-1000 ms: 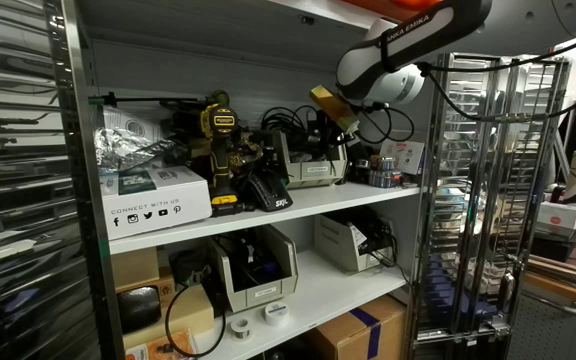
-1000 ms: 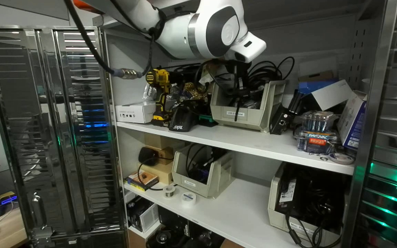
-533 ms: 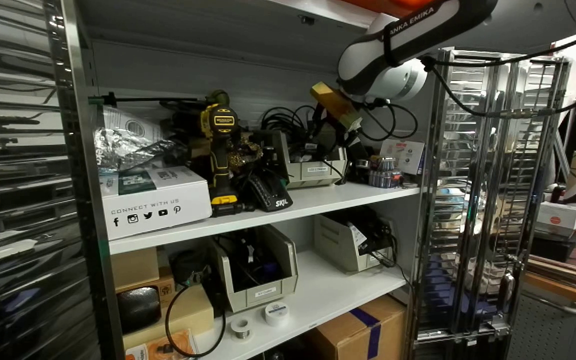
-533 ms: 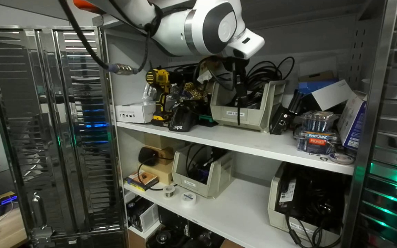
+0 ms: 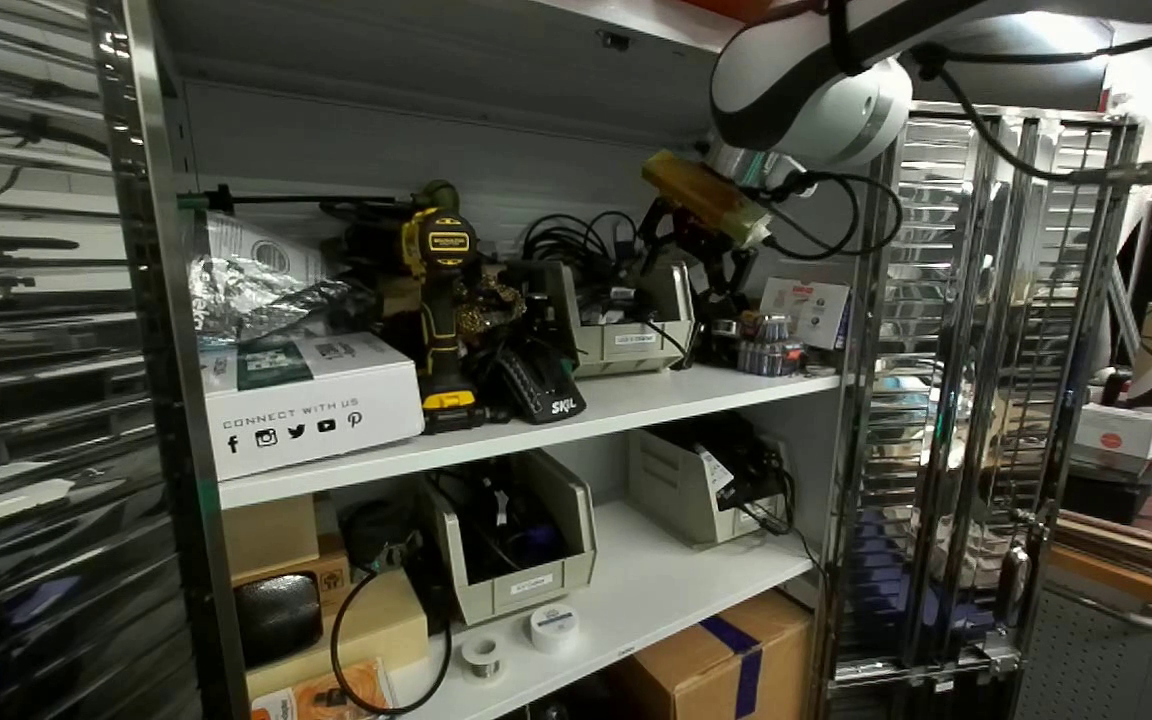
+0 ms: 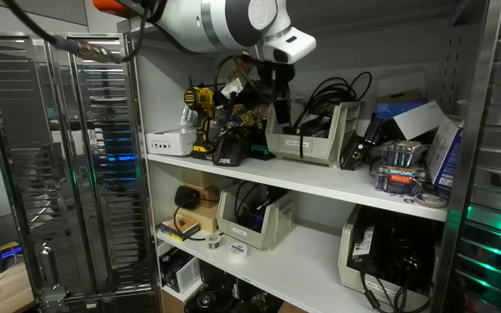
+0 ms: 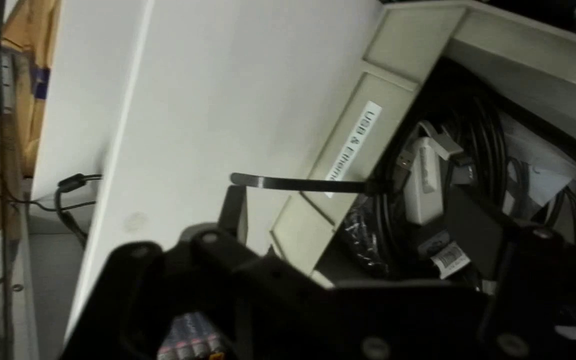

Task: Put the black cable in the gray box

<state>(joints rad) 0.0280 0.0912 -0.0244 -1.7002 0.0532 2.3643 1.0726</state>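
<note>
The gray box (image 5: 601, 347) with a USB & Ethernet label stands on the upper shelf, in both exterior views. Inside it, in the wrist view, the black cable (image 7: 381, 212) lies among other cords and white adapters. Its dark strap (image 7: 298, 184) sticks out over the box's front wall; the exterior views show this strap (image 6: 301, 145) hanging down the front. Above the box and off to one side, my gripper (image 5: 688, 285) stands open. From the wrist, the gripper (image 7: 353, 215) shows its fingers wide apart, with no cable clamped between them.
A yellow drill (image 6: 202, 117) and black SKIL charger (image 6: 228, 152) stand beside the box; a black device (image 6: 352, 152) and battery packs (image 6: 400, 169) are on its other side. More gray bins (image 5: 526, 590) sit on the lower shelf (image 5: 626, 545). Metal doors flank the cabinet.
My gripper has opened and let go of the black cable, which has dropped into the gray box. The arm has then moved sideways, away from the box.
</note>
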